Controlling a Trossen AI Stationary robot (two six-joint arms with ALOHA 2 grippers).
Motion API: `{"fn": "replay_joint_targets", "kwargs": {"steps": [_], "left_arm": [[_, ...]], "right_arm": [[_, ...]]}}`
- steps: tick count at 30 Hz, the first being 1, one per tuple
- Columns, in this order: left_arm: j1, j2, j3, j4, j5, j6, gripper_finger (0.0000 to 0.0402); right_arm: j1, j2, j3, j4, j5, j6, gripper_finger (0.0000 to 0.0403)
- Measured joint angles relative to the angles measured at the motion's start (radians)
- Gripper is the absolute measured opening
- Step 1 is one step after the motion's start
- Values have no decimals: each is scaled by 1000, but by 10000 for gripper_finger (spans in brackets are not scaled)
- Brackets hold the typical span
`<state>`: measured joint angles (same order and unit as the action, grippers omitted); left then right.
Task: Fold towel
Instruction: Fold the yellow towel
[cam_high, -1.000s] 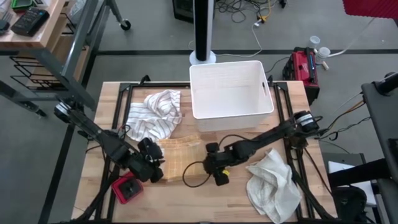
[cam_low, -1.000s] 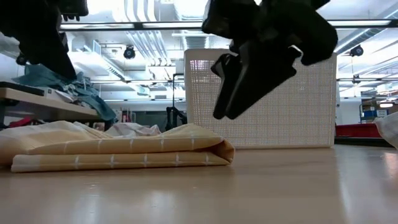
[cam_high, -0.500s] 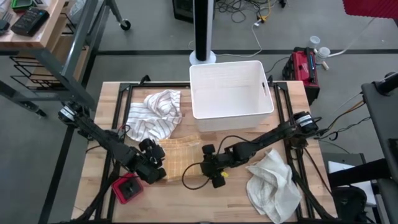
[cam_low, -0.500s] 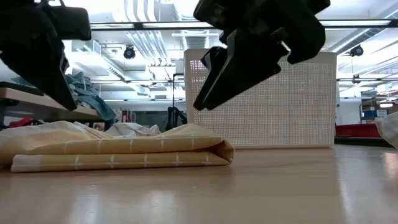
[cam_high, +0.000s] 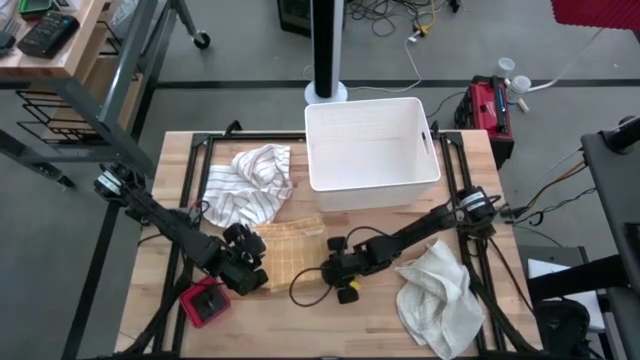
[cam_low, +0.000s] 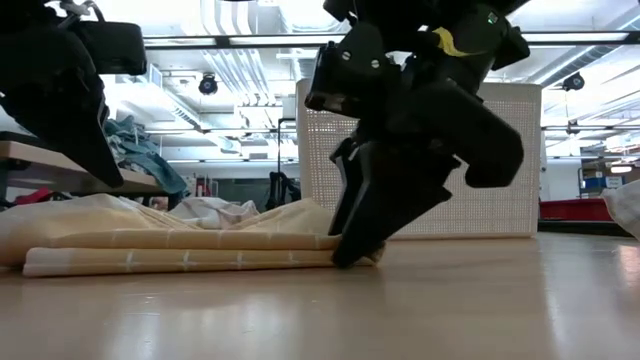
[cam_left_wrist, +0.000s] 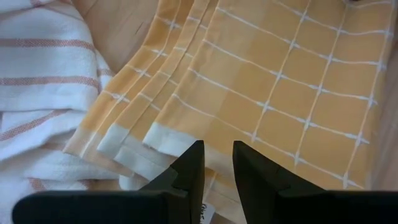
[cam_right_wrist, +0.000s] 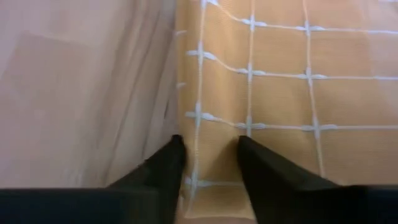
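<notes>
Currently you have the yellow towel (cam_high: 288, 250) lying folded on the table (cam_high: 300, 320), near its middle, just in front of the white basket (cam_high: 372, 150). Your right gripper (cam_high: 338, 280) is lowered onto the towel's right edge, its arm stretched low across from the table's right edge; the right wrist view shows its fingers (cam_right_wrist: 165, 168) slightly spread, straddling the folded edge. Your left gripper (cam_high: 245, 268) sits at the towel's left edge, its arm reaching in from the table's left side; its fingers (cam_left_wrist: 189, 168) are narrowly parted over the stacked hems. A striped towel (cam_high: 248, 185) lies beside the basket; a white cloth (cam_high: 440, 290) lies toward the front right corner.
</notes>
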<state>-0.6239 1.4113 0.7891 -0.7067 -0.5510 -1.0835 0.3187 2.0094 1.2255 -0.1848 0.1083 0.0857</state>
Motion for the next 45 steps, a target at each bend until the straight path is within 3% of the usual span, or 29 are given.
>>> {"fn": "replay_joint_targets", "kwargs": {"steps": [4, 5, 16, 23, 28, 32, 39, 45], "left_arm": [[0, 0, 0, 1, 4, 0, 75], [0, 0, 0, 2, 6, 0, 75], [-1, 0, -1, 21, 13, -6, 75], [-2, -1, -1, 45, 42, -7, 75], [-1, -1, -1, 47, 41, -3, 75], [-1, -1, -1, 130, 39, 1, 75], [-1, -1, -48, 426, 37, 71, 75], [-3, -1, -90, 633, 38, 67, 75]], "right_arm": [[5, -5, 0, -3, 22, -33, 26], [11, -8, 0, -5, 39, -44, 15], [88, -70, -2, -97, 252, 154, 5], [124, -74, -16, -229, 246, 399, 8], [135, -91, -43, -229, 96, 479, 26], [139, -132, -68, -228, 91, 505, 64], [139, -221, -97, -171, 92, 556, 133], [140, -296, -163, -174, 127, 643, 167]]}}
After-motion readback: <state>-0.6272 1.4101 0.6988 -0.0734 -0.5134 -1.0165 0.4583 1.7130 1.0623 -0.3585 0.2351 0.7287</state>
